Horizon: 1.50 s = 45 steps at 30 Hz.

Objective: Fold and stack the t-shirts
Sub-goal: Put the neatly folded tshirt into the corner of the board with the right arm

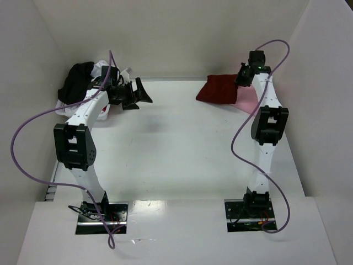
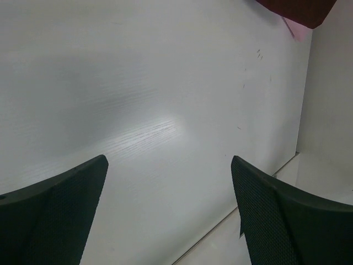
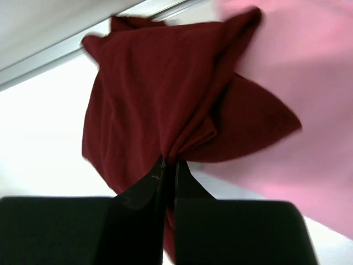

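Observation:
A dark maroon t-shirt (image 1: pixel 220 88) hangs from my right gripper at the table's far right, over a light pink t-shirt (image 1: pixel 247 101). My right gripper (image 1: pixel 242 77) is shut on a pinched fold of the maroon t-shirt (image 3: pixel 160 105), with the pink t-shirt (image 3: pixel 298 72) spread behind it. A black t-shirt (image 1: pixel 76 80) and white cloth (image 1: pixel 105 70) are heaped at the far left. My left gripper (image 1: pixel 138 95) is open and empty, held above the bare table just right of that heap. In the left wrist view its fingers (image 2: pixel 276 210) stand wide apart, and a corner of the maroon t-shirt (image 2: pixel 300 8) shows at the top.
White walls close in the table at the back and on both sides. Purple cables loop from both arms. The table's (image 1: pixel 176 143) middle is bare white surface.

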{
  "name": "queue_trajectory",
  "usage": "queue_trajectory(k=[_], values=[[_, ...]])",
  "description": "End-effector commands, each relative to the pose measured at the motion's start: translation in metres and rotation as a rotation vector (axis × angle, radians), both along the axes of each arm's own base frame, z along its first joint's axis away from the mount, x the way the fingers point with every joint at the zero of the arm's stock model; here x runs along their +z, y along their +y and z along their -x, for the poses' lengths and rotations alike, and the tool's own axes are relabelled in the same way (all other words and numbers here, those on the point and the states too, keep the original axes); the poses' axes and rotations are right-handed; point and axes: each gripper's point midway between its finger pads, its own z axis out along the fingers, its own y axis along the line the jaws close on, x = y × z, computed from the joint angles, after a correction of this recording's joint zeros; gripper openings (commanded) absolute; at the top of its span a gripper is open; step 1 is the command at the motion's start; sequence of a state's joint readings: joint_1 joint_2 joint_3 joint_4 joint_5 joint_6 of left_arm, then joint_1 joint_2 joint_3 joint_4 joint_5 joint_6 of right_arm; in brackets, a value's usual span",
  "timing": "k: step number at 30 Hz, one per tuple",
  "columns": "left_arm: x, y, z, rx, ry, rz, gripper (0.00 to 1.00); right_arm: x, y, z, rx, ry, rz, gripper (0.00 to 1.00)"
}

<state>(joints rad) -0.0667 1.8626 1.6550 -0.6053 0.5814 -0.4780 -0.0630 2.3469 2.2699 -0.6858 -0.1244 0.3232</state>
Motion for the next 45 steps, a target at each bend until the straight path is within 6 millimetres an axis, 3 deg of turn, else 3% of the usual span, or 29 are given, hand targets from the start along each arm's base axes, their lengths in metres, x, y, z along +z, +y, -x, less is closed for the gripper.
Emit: queue_trajectory(k=[1, 4, 17, 27, 35, 40, 42, 44, 45], values=[[0.019, 0.000, 0.002, -0.025, -0.068, 0.013, 1.00, 0.038, -0.041, -0.003, -0.061, -0.064, 0.069, 0.00], [0.018, -0.001, -0.001, -0.019, -0.061, 0.017, 1.00, 0.044, -0.071, 0.001, -0.112, -0.069, 0.090, 0.00], [0.011, -0.002, -0.006, -0.011, -0.037, 0.030, 1.00, 0.086, -0.158, 0.024, -0.297, -0.112, 0.180, 0.00], [0.011, -0.004, -0.010, -0.020, -0.039, 0.040, 1.00, 0.103, -0.172, 0.034, -0.346, -0.132, 0.211, 0.00], [0.006, -0.006, -0.012, -0.020, -0.022, 0.051, 1.00, 0.123, -0.198, 0.047, -0.436, -0.150, 0.280, 0.00], [0.006, -0.007, -0.013, -0.026, -0.022, 0.057, 1.00, 0.112, -0.209, 0.056, -0.493, -0.105, 0.326, 0.00], [0.006, -0.007, -0.016, -0.026, -0.022, 0.057, 1.00, 0.104, -0.210, 0.060, -0.500, -0.082, 0.333, 0.13], [0.006, -0.007, -0.016, -0.026, -0.022, 0.057, 1.00, 0.096, -0.210, 0.062, -0.498, -0.068, 0.332, 0.49], [0.006, -0.007, -0.016, -0.026, -0.022, 0.057, 1.00, 0.093, -0.210, 0.064, -0.501, -0.062, 0.335, 0.61]])
